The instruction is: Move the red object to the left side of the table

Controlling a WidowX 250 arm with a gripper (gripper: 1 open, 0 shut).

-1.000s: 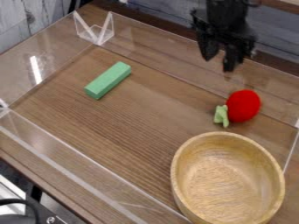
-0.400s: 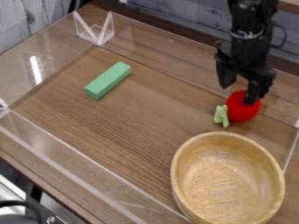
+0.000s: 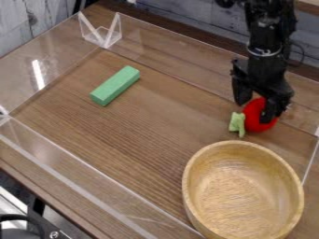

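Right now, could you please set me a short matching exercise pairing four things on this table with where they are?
Things:
1. red object
2. green block
3. wooden bowl
4. pincer

Places:
A. near the picture's bottom right corner
B. left of centre, lying alone
C. open, straddling the red fruit
D. at the right, beyond the bowl

Pairs: 1-D, 2-B, 3-A, 4-C

Table (image 3: 112, 140) with block (image 3: 115, 85), bowl (image 3: 244, 196), red object (image 3: 258, 115)

Bright, even light; soft low-resolution view, glare on acrylic walls (image 3: 50, 75)
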